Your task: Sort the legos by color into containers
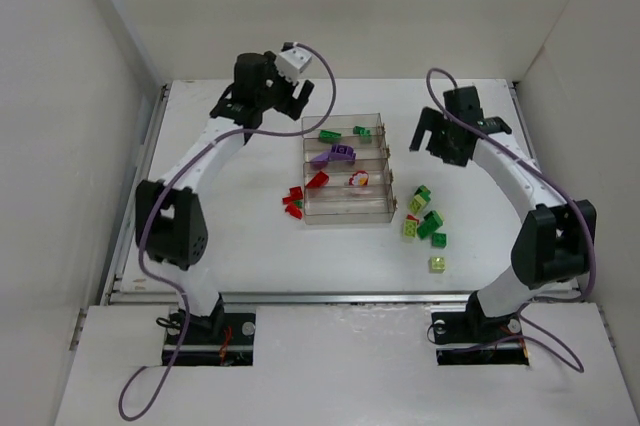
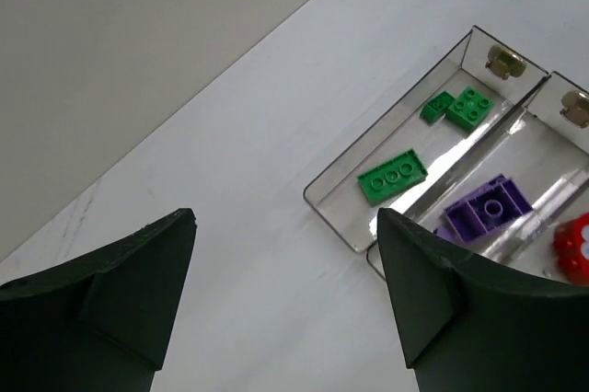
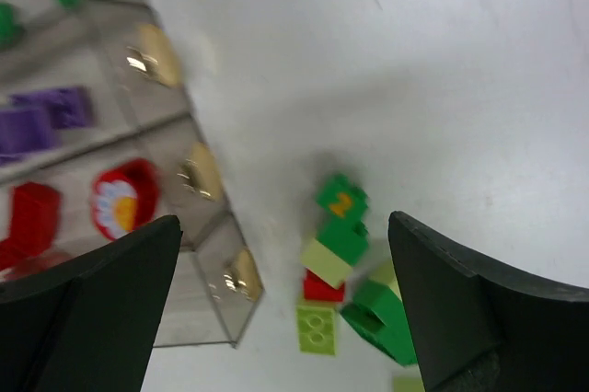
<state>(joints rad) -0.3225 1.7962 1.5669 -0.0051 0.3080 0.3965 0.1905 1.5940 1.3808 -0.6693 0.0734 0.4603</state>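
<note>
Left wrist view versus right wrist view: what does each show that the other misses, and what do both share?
Left wrist only: the open left gripper and the hollow underside of a green brick, tubes sharp. Right wrist only: the open right gripper, the loose pile of green, lime and red bricks beside the clear tray, and a red brick inside it. Both: that tray, its purple bricks and a red round piece.
</note>
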